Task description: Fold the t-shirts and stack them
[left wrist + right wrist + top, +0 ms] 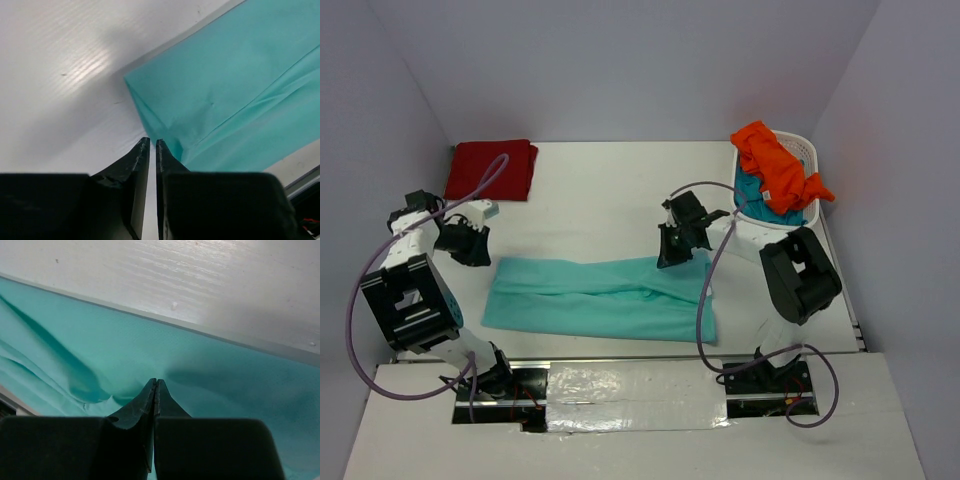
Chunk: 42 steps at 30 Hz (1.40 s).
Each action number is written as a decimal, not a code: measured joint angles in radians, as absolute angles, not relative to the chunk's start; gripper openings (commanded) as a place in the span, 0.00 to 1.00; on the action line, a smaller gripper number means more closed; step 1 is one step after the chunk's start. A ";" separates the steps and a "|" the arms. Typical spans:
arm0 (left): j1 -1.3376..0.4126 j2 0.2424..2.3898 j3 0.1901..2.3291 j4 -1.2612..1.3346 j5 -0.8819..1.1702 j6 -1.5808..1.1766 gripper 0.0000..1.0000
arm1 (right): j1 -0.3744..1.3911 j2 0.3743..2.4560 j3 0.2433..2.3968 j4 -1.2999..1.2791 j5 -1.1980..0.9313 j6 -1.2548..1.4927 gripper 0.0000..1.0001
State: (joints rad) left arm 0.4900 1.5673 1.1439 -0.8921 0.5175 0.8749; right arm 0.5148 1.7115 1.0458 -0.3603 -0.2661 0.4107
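The mint-aqua t-shirt [600, 300] lies on the table as a long band folded lengthwise; it also shows in the left wrist view [235, 85] and the right wrist view [175, 355]. My left gripper [470, 248] [153, 142] is shut and empty, over bare table just off the shirt's far left corner. My right gripper [670, 258] [156, 382] is shut, its tips over the shirt's far edge near the right end; no cloth shows between them. The dark red t-shirt [492, 170] lies folded at the back left. The orange t-shirt [775, 165] and teal-blue t-shirt [755, 195] sit in the basket.
The white mesh basket [805, 150] stands at the back right by the wall. Grey walls close the table on three sides. Bare white table lies between the red shirt and the basket, behind the mint shirt.
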 measured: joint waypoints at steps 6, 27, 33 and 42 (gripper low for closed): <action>0.418 1.561 1.024 -0.811 0.486 0.803 0.22 | 0.517 1.757 1.050 -0.337 -0.279 0.406 0.00; 0.406 1.560 1.055 -0.768 0.434 0.752 0.21 | 0.714 1.459 0.857 -0.313 -0.364 0.476 0.00; 0.402 1.560 1.113 -0.783 0.436 0.750 0.22 | 0.755 1.476 0.787 -0.358 -0.351 0.500 0.00; 0.385 1.554 1.140 -0.709 0.441 0.664 0.23 | 0.755 1.446 0.927 -0.344 -0.318 0.487 0.00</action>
State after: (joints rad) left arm 0.3847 1.5543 1.1397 -0.7094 0.4412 0.6640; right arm 0.7547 1.4460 0.9268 -0.3435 -0.3180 0.4870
